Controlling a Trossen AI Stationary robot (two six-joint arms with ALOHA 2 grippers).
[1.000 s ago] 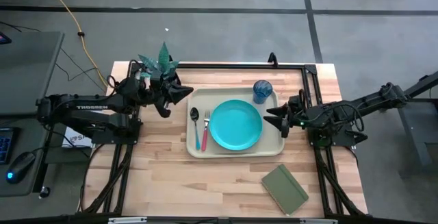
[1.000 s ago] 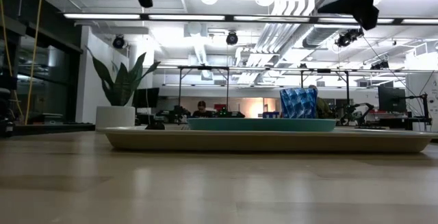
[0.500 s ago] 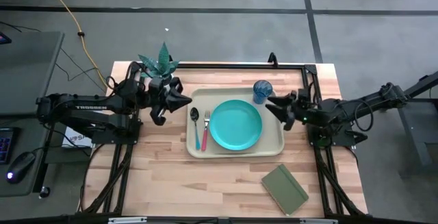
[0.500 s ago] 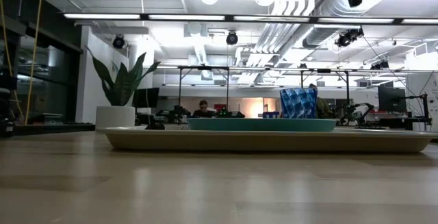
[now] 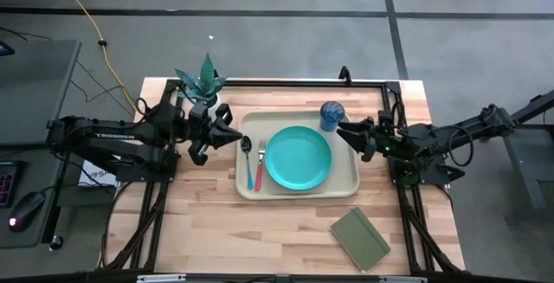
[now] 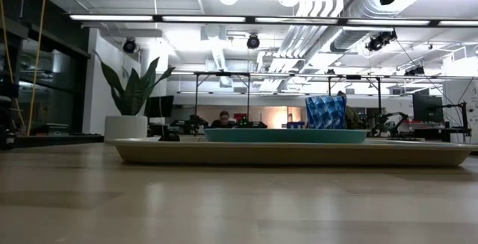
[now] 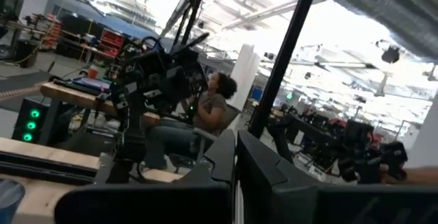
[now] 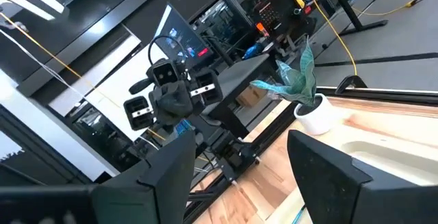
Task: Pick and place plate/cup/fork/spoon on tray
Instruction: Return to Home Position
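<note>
While both claws hung raised, the tray [image 5: 299, 188] sat fully laid.
Left claw [image 5: 235, 133] closed; right claw [image 5: 343, 131] open, by the cup [image 5: 332, 112].

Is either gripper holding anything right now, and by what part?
Nothing is held. The left gripper is shut and empty; the right gripper is open, empty, near the small blue see-through cup.

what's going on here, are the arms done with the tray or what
Neither arm holds anything. The plate, cup, fork and spoon all lie on the tray. The left gripper hangs at the tray's left edge, shut. The right gripper hangs open beside the cup. A dark green notebook lies on the table, off the tray.
</note>
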